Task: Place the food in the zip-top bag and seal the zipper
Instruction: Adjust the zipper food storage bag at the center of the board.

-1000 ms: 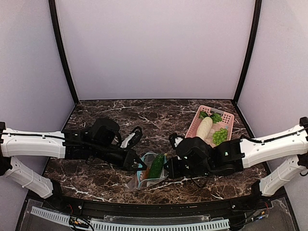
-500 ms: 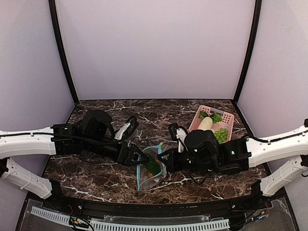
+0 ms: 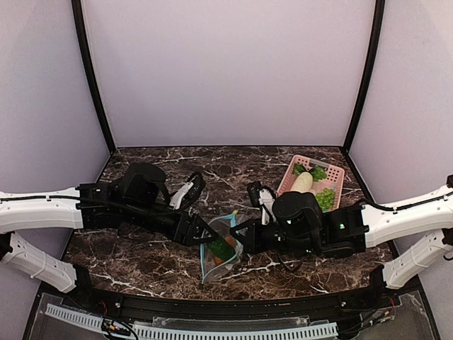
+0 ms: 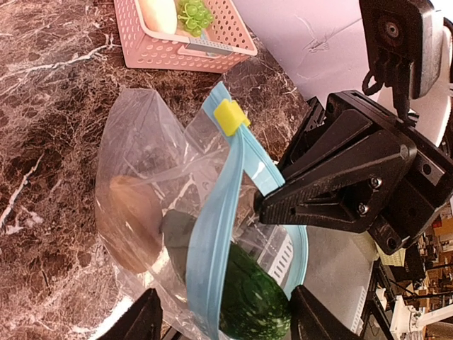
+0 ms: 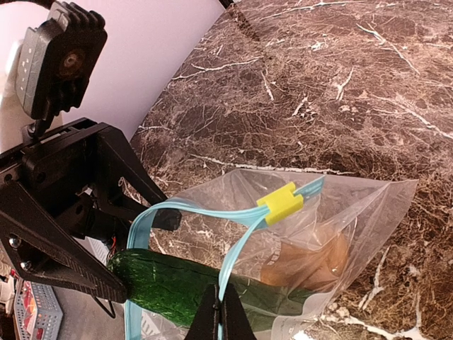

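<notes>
L gripper [image 4: 228,317] has let go of the zip-top bag [image 3: 221,249] & now stands part open astride its mouth, R gripper [image 5: 219,320], pinched shut on the zipper [image 5: 185,207], holds bag at near centre btw arms, green vegetable still pokes out of mouth, so prob pushing it in & sealing left.

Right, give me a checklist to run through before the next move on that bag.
1. Hold by right gripper on the zipper: ok.
2. Open left gripper astride the mouth of the bag: ok.
3. The brown lump inside the bag: ok.
4. The green vegetable fully inside: not ok, one end pokes out of the mouth.
5. Mouth zipped shut: not ok, it gapes.
6. Bottom of bag resting on the table: cannot tell.
</notes>
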